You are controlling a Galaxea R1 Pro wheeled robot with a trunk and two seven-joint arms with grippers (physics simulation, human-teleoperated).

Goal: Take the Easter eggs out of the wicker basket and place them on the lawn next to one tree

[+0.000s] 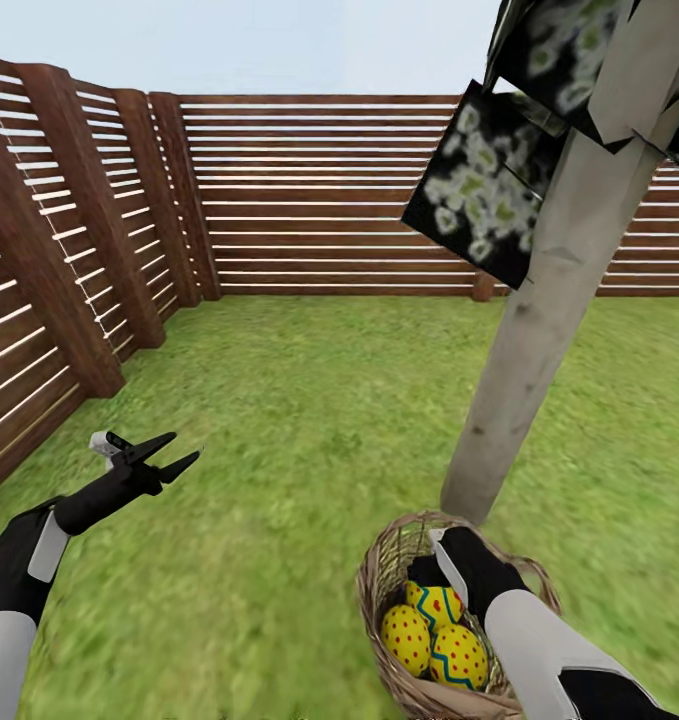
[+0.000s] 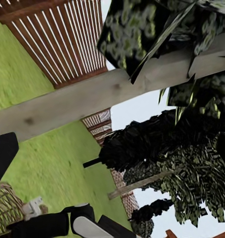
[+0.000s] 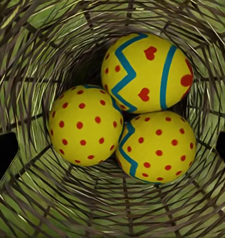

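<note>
Three eggs (image 3: 127, 119) fill wicker basket (image 3: 37, 44) (touching), right gripper (image 1: 441, 562) above.

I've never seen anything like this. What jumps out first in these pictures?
Three bright yellow eggs with red dots and blue zigzags, huddled in a woven basket on the grass. The right pincer reaches down into it. A pale tree trunk rises just behind the basket, before a brown slatted fence.
</note>
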